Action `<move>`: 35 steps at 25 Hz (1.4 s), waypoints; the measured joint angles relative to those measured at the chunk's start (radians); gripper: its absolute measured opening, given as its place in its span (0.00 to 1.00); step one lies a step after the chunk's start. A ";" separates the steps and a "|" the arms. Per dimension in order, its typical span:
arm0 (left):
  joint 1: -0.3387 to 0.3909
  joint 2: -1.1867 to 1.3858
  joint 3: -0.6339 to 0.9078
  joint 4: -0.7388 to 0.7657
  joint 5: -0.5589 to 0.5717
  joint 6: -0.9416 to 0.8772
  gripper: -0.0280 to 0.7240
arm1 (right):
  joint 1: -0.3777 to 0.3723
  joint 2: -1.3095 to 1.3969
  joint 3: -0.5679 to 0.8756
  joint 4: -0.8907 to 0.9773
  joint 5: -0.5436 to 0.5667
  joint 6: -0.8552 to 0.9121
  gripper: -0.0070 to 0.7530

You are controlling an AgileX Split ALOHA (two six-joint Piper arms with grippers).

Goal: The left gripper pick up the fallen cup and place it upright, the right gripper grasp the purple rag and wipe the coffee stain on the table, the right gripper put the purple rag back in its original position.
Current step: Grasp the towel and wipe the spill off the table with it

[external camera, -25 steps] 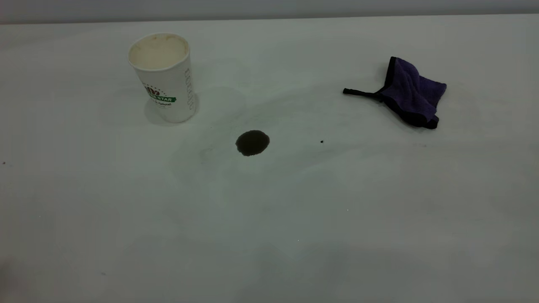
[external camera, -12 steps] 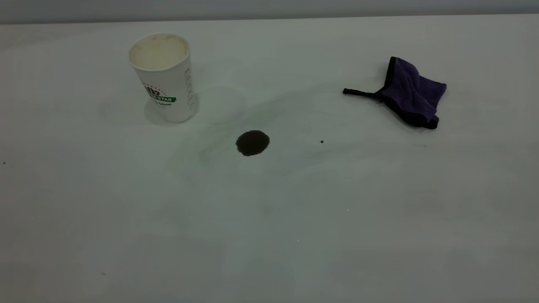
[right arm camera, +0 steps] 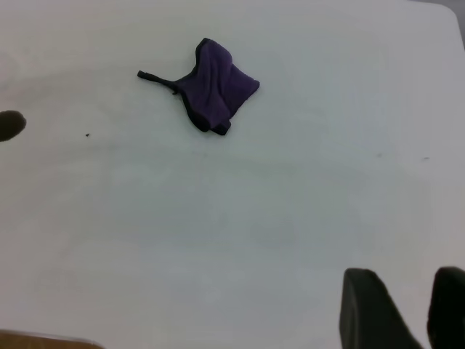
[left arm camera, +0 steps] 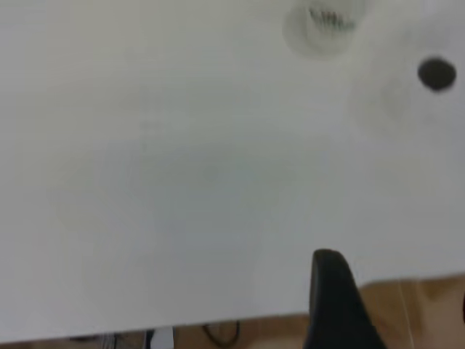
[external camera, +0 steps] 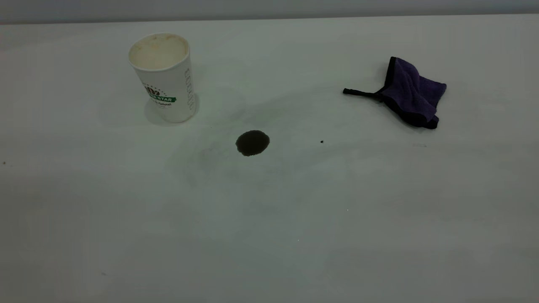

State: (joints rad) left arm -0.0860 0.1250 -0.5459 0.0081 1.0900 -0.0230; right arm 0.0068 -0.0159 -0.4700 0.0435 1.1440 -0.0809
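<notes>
The white paper cup [external camera: 164, 78] stands upright at the table's [external camera: 269, 219] back left, and its blurred base shows in the left wrist view [left arm camera: 325, 25]. The dark coffee stain [external camera: 252, 142] [left arm camera: 437, 74] [right arm camera: 10, 125] lies between the cup and the purple rag [external camera: 412, 93] [right arm camera: 216, 91], which sits crumpled at the back right with its black strap pointing left. Neither arm shows in the exterior view. My left gripper [left arm camera: 396, 291] hangs over the table's near edge, far from the cup, with one finger [left arm camera: 330, 291] in sight and empty. My right gripper [right arm camera: 407, 291] is well short of the rag, open with a narrow gap.
A tiny black speck [external camera: 321, 142] lies right of the stain. Faint smears ring the stain. The table's near edge and a wooden floor [left arm camera: 421, 305] show under the left gripper. Its right edge shows in the right wrist view.
A faint blur at the exterior view's lower left corner has gone from sight. Cup, stain and rag have not moved.
</notes>
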 joint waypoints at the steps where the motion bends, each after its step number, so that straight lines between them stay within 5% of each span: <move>1: 0.008 -0.024 0.001 0.009 0.005 -0.010 0.67 | 0.000 0.000 0.000 0.000 0.000 0.000 0.32; 9: 0.101 -0.142 0.037 0.024 0.012 -0.018 0.67 | 0.000 0.000 0.000 0.000 0.000 0.000 0.32; 35: 0.102 -0.144 0.053 0.044 0.034 -0.017 0.67 | 0.000 0.000 0.000 0.000 0.000 0.000 0.32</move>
State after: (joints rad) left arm 0.0159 -0.0188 -0.4931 0.0518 1.1238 -0.0404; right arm 0.0068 -0.0159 -0.4700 0.0435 1.1440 -0.0809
